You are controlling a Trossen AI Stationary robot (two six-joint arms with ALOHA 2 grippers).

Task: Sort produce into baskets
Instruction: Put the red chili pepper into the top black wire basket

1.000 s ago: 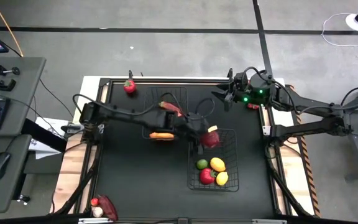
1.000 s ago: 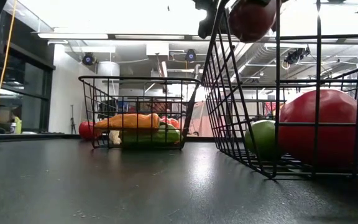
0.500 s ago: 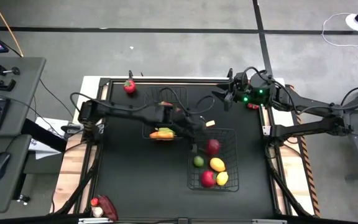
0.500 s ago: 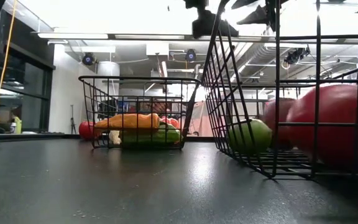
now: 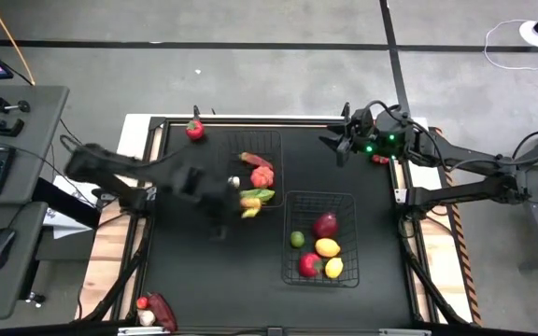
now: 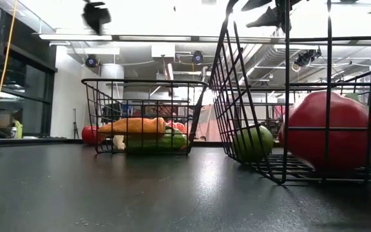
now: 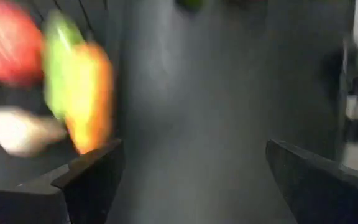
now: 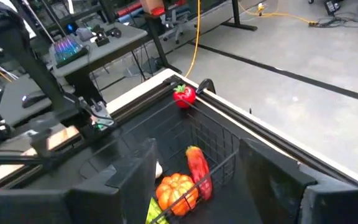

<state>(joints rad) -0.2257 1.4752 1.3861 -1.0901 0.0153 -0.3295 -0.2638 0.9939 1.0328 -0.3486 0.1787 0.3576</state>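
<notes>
Most of the produce is already sorted. In the near basket (image 5: 319,198), toward the right side of the table, 5 rounded pieces are seen: a dark red apple-like fruit (image 5: 325,224), a green one (image 5: 298,240), a yellow one (image 5: 327,247), a red one (image 5: 310,265) and a smaller yellow one (image 5: 334,268). In the far basket (image 5: 276,142), approx. at the table's middle, the veg. are gathered: a long red pepper (image 5: 254,161), a ribbed red-orange piece (image 5: 262,176), a green piece, an orange-yellow one (image 5: 250,203) and a white one (image 5: 233,181).

Left to do, as it is judged: a red strawberry-like piece (image 5: 194,129) lying on the far edge of the table, and some red and white pieces (image 5: 151,308) at the near left corner.

Both baskets are of thin black wire mesh, rectangular and shallow. The produce looks smooth and glossy, probably plastic. The table top (image 5: 194,280) is matt black.

The left gripper (image 7: 194,180) is blurred, just left of the far basket; its fingers are spread wide and nothing is held. The right gripper (image 8: 194,165) waits over the far right corner, fingers apart, nothing between them.
</notes>
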